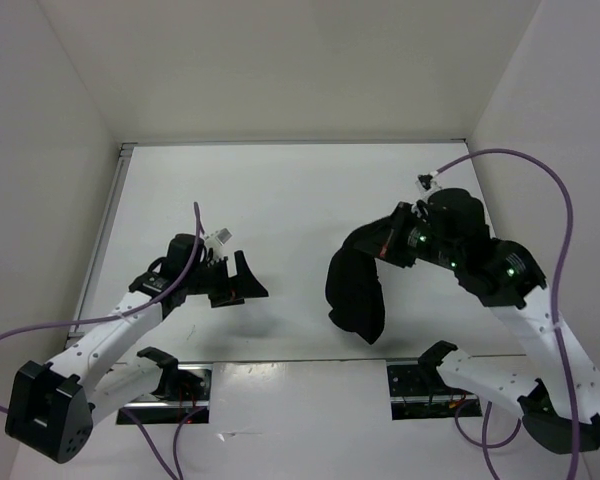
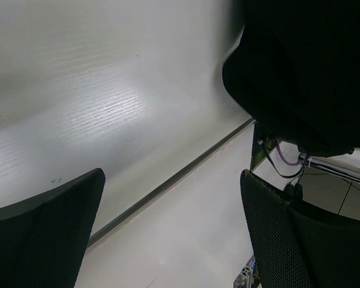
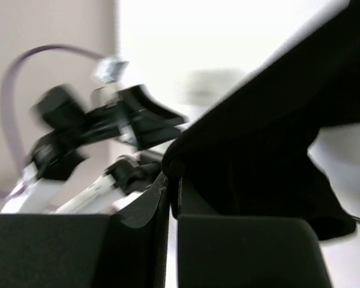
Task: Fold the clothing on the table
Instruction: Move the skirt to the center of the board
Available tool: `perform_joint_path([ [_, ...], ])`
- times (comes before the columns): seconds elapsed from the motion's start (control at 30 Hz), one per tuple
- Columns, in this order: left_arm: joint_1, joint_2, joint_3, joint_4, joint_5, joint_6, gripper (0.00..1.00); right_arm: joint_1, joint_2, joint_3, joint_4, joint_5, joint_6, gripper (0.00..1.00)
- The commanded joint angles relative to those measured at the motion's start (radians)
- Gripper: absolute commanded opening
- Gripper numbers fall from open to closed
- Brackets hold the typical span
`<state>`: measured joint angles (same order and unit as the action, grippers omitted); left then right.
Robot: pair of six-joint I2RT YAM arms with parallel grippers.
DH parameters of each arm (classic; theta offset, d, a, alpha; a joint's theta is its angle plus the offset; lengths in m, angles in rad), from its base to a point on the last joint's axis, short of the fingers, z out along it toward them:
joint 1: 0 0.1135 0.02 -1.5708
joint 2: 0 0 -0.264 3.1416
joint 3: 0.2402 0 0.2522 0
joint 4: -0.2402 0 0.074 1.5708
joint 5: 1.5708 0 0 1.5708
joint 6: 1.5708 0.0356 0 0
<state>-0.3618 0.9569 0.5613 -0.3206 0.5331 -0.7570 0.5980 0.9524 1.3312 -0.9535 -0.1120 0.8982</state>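
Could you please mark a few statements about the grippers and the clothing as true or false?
1. The right gripper is shut on the clothing. True.
2. The left gripper holds a corner of the clothing. False: it is open and empty.
3. The clothing lies spread flat across the table. False: it is bunched up at the right gripper.
4. The clothing is black. True.

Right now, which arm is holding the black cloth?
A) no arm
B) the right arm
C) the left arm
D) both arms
B: the right jaws are pinched shut on a fold of the cloth, which hangs from them, while the left jaws stand wide open with nothing between them.
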Motion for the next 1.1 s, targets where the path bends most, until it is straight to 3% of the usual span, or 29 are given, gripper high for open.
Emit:
perform_joint_path([
  [0.0,-0.002,0.023,0.035,0.031,0.045,0.031,1.00,0.016,-0.072,0.083,0.093,-0.057,0.031,0.00],
  [0.13,-0.002,0.023,0.035,0.031,0.045,0.031,1.00,0.016,-0.072,0.160,0.127,0.014,0.008,0.00],
  [0.27,-0.002,0.005,0.035,0.031,0.027,0.031,1.00,0.016,0.063,0.178,0.188,0.038,-0.034,0.00],
  [0.5,-0.002,-0.053,0.035,0.012,-0.028,0.021,1.00,-0.144,0.543,0.222,0.337,0.014,-0.113,0.00],
  [0.57,-0.002,-0.081,0.035,0.003,-0.042,0.012,1.00,-0.197,0.721,0.267,0.404,0.037,-0.113,0.39],
  [0.6,-0.002,-0.090,0.035,0.003,-0.056,0.001,1.00,-0.210,0.767,0.307,0.438,0.037,-0.113,0.50],
  [0.63,-0.002,-0.099,0.044,0.003,-0.070,0.001,1.00,-0.210,0.842,0.330,0.459,0.070,-0.113,0.54],
  [0.7,-0.002,-0.115,0.045,-0.006,-0.087,-0.008,1.00,-0.221,0.873,0.361,0.516,0.116,-0.122,0.57],
  [0.8,-0.002,-0.093,0.113,-0.035,-0.191,0.001,0.99,-0.202,0.873,0.404,0.472,0.169,-0.148,0.58],
  [0.9,-0.022,0.015,0.196,-0.044,-0.265,0.042,0.88,-0.182,0.873,0.427,0.342,0.169,-0.197,0.59],
  [1.07,-0.097,0.268,0.334,-0.023,-0.308,0.135,0.83,-0.173,0.801,0.228,0.275,0.103,-0.206,0.59],
])
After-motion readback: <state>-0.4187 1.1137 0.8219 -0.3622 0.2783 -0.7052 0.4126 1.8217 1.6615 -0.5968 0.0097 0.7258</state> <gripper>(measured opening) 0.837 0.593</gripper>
